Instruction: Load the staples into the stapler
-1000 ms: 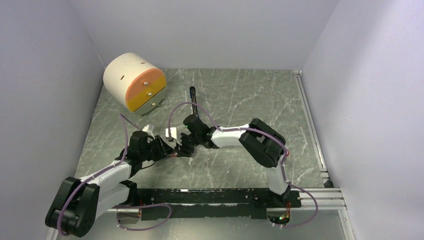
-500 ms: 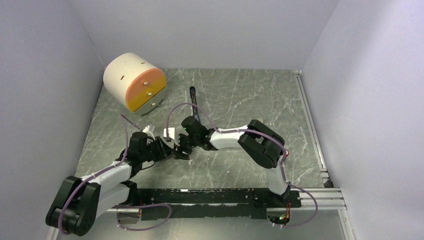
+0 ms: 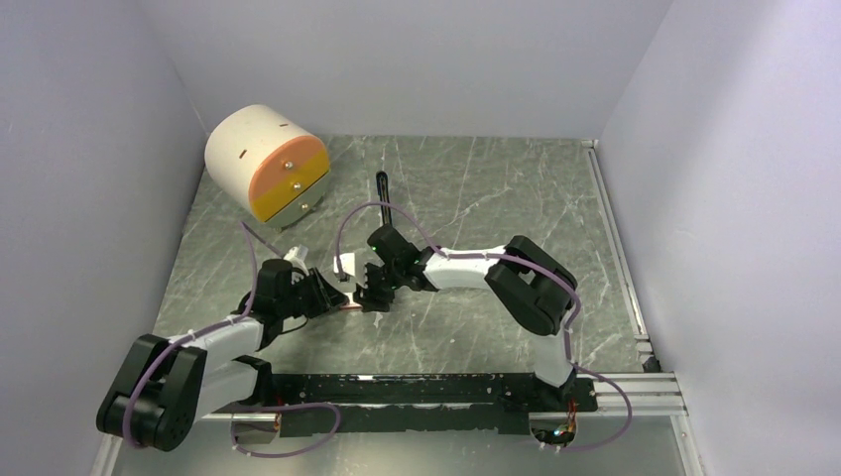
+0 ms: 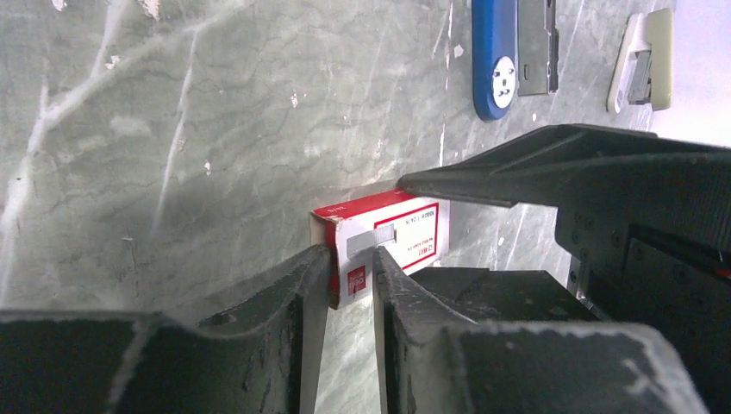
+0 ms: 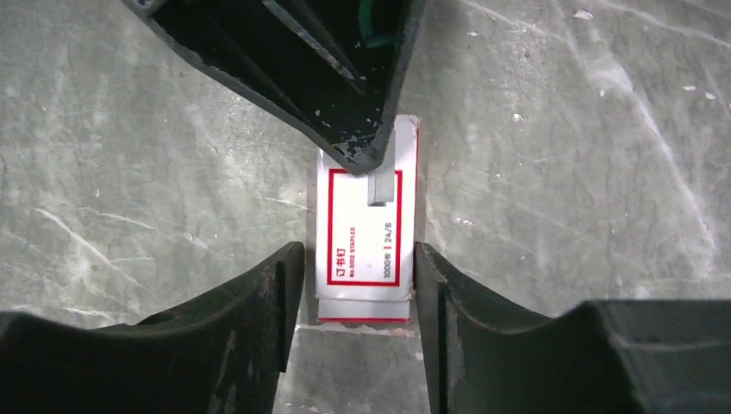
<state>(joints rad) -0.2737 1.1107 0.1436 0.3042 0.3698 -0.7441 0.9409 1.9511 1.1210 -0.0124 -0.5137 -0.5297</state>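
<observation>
**Box of staples** (image 5: 364, 250): small white card box with a red frame and red sides, held at a tilt. It sits directly between the two pincers, which meet over it. A small grey patch shows on its white face; I cannot tell whether this is print or metal. No loose staples are in view.

**Right pincer** (image 5: 360, 267): clasps the box across its width, one finger along each long side. The right-hand finger touches the card and the other sits hard beside it.

**Left pincer** (image 4: 352, 259): clenched almost to nothing on the opposite end of the box. A corner of card is nipped in the narrow slot between its fingertips. In the right wrist view its tip lies on the box's far end.

**Stapler** (image 4: 494, 60): bright blue, lying on the table beyond both pincers and well apart from the box. A black and metal part lies just beside the blue body. No finger touches it.

**Beige bar** (image 4: 642, 56): pale bar near the stapler, on its outer side as the left wrist sees it.

**Drum** (image 3: 266, 164): large white drum with an orange face, at the far left corner, well beyond the left pincer.
</observation>
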